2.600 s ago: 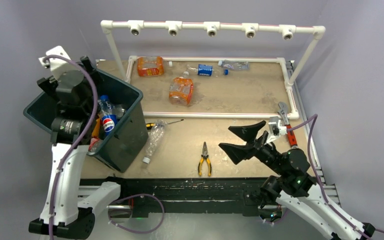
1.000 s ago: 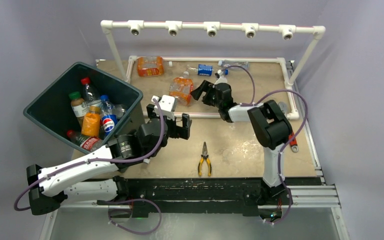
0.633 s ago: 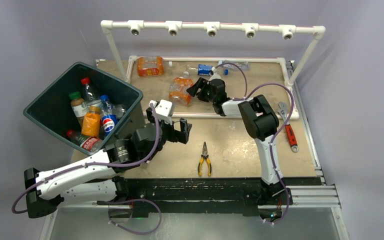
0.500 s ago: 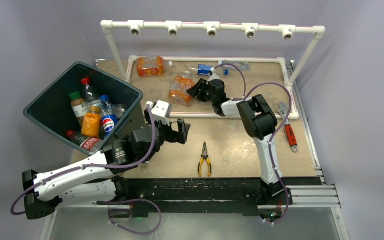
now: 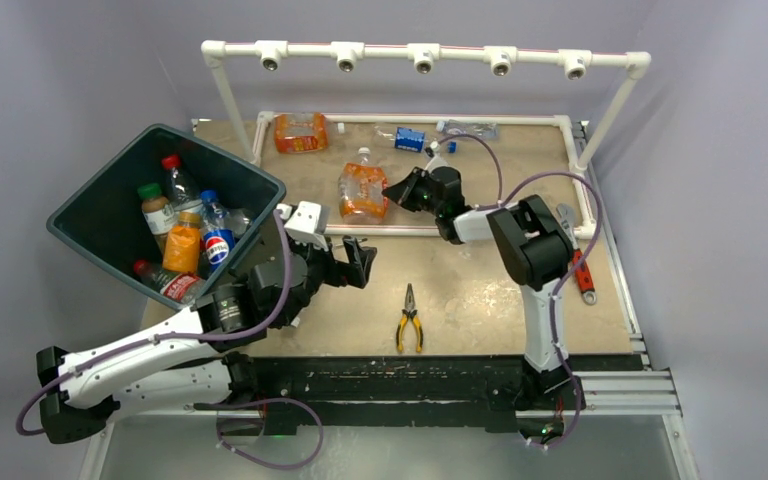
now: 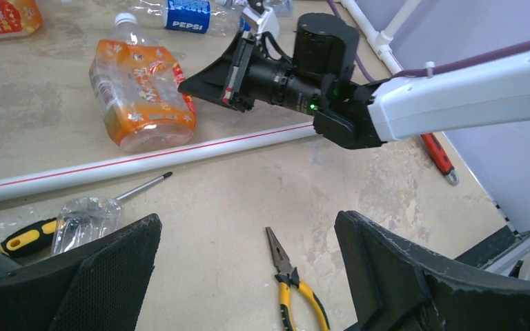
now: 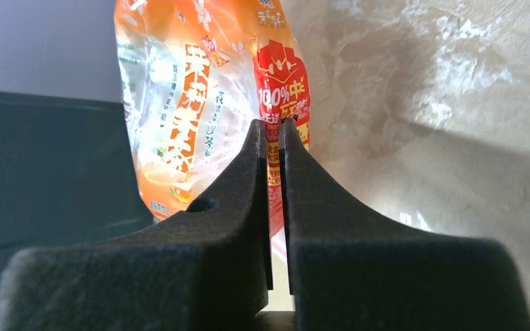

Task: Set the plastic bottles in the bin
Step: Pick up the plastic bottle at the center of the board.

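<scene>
As the right end effector (image 5: 390,190), previously wide, was shut against the orange bottle (image 5: 362,193), nothing appeared gripped, so a regrasp was judged needed.

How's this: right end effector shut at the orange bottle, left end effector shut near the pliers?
No: the left end effector is open, fingers wide apart in the left wrist view, near the pliers. The right end effector is shut at the orange bottle.
</scene>
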